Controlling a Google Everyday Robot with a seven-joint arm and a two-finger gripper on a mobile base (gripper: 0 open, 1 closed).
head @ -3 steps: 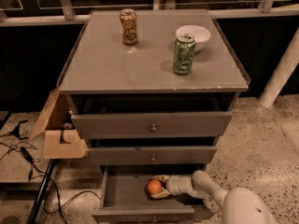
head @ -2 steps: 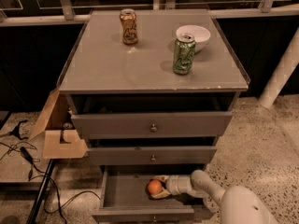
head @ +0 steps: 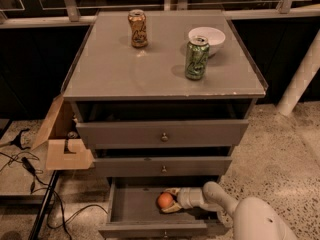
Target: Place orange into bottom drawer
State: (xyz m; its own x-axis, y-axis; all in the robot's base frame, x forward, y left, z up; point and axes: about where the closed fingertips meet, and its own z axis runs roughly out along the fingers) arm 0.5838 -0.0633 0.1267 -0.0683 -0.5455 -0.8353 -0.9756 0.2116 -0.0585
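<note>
Camera view: bottom drawer (head: 150, 229) pulled open, gripper (head: 168, 200) inside it, in from the right. Jaws opening either side of the orange (head: 164, 200), right of centre in the tray. Up on the worktop (head: 115, 69): patterned can (head: 137, 29), green can (head: 196, 58), white bowl (head: 211, 34) just behind.

The one camera looks from above and in front of the cabinet (head: 150, 74), tilted steeply down, so the cabinet's top fills the upper half of the view and the drawer fronts fall away beneath it. It stands fairly near: the cabinet spans most of the width, with floor (head: 285, 144) at the sides. The robot's arm (head: 222, 200) enters at the lower right, and the gripper (head: 169, 201) lies in the open bottom drawer (head: 132, 206), releasing the orange (head: 163, 200).
</note>
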